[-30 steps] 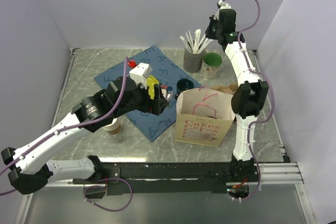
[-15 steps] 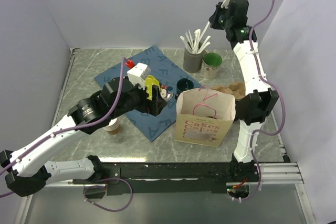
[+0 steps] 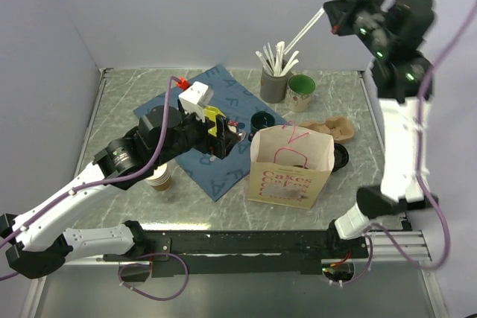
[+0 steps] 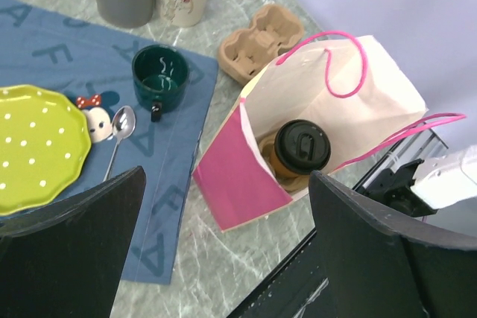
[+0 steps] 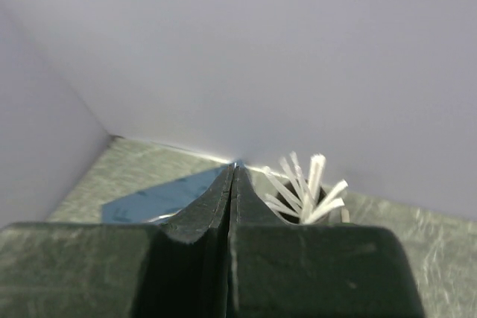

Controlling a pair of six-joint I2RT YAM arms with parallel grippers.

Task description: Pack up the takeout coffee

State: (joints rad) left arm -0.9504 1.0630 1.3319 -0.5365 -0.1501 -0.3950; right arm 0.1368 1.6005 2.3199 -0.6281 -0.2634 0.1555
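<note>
Soft even light, faint shadows; the right jaws blur close up.

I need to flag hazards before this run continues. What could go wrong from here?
The white stick is pinched at one end by the right gripper, high in the air; it may slip. Lowered into the paper bag, it might snag the pink handles or knock the takeout coffee inside.

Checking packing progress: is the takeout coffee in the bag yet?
In: the left wrist view shows the takeout coffee standing upright inside the open paper bag.
</note>
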